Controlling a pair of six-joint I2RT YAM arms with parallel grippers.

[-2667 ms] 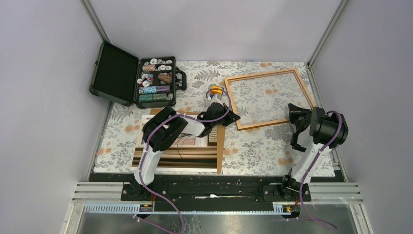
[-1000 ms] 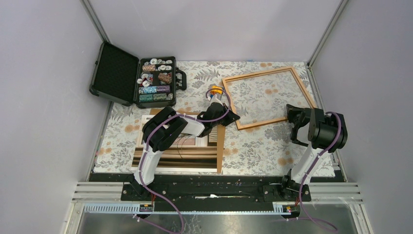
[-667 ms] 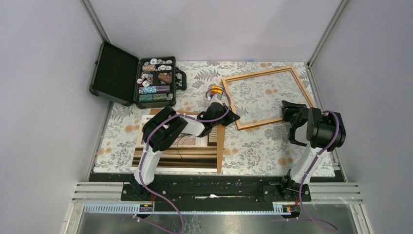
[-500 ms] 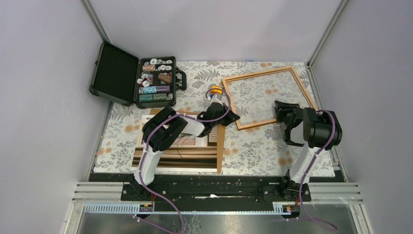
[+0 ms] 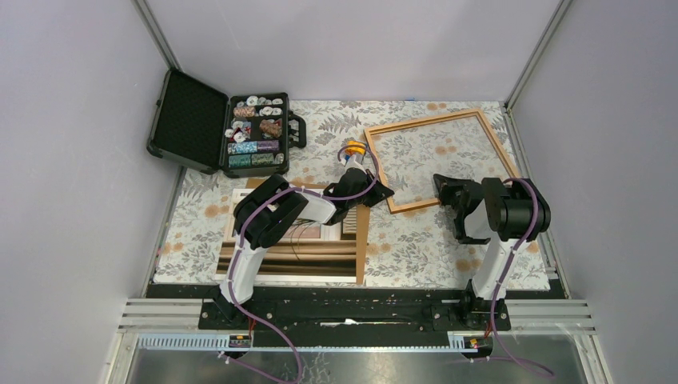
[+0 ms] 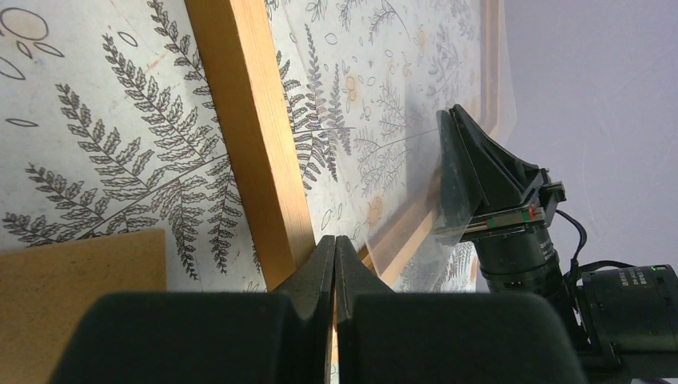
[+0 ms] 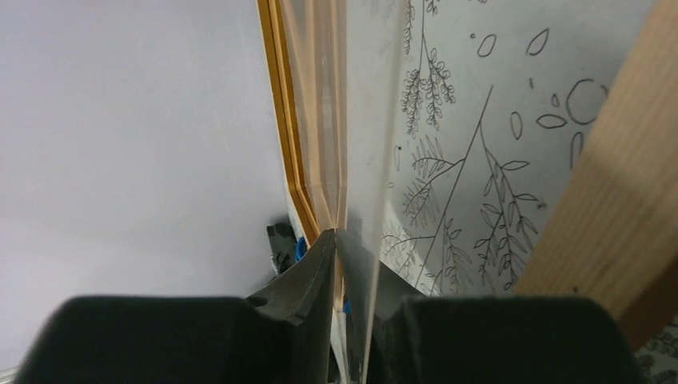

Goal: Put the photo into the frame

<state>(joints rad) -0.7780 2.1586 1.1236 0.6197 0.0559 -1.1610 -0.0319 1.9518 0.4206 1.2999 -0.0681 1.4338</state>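
Pinching clear pane with right claw at near rail of frame, far right on desk. Clenching left claw empty at its near-left corner. Seeing photo near left on backing board: thin, floppy, crease-prone; best taken by white border.

Right pincer now farther left, at the near edge of the frame, away from its corner

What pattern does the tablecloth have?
Tablecloth: grey ferns and orange blossoms on white; clearest in left wrist view.
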